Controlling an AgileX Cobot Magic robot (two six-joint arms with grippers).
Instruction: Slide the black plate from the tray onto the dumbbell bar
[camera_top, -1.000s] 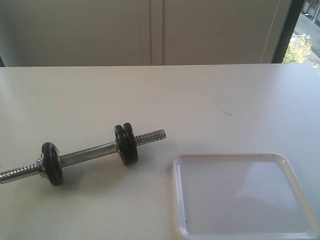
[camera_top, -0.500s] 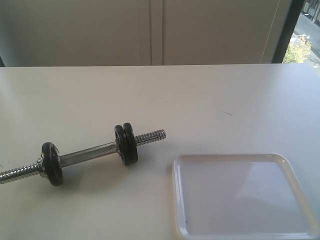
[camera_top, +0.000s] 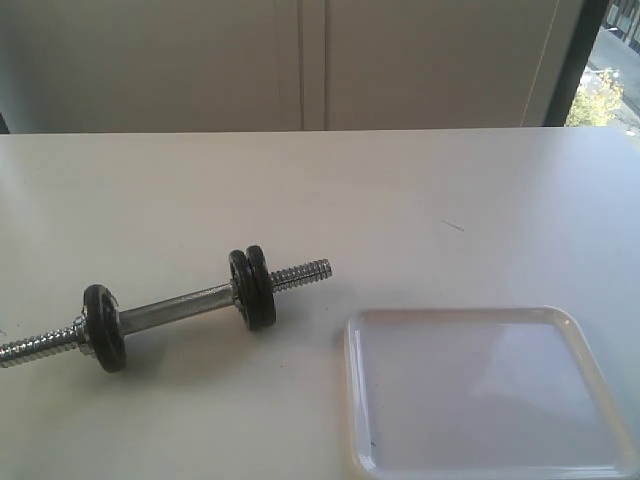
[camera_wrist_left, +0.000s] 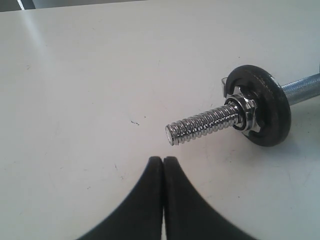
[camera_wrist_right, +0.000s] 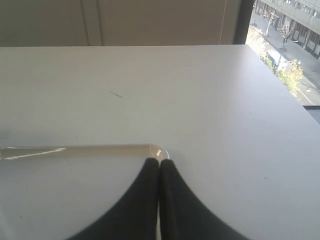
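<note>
The dumbbell bar (camera_top: 175, 307) lies on the white table at the left, its chrome threaded end (camera_top: 301, 271) pointing toward the tray (camera_top: 450, 313). Two black plates (camera_top: 252, 288) sit side by side on the bar, and a third plate (camera_top: 104, 327) sits near its other end. The tray's floor shows nothing on it. Neither gripper shows in the exterior view. My left gripper (camera_wrist_left: 163, 159) is shut and empty, its tips just short of the bar's threaded end (camera_wrist_left: 200, 125), beyond which are a nut and a plate (camera_wrist_left: 262, 107). My right gripper (camera_wrist_right: 159, 161) is shut and empty over the tray's corner (camera_wrist_right: 157, 150).
The table's far edge (camera_top: 320, 131) meets a pale wall. A window (camera_top: 610, 60) is at the back right. A small dark mark (camera_top: 453, 225) lies on the table beyond the tray.
</note>
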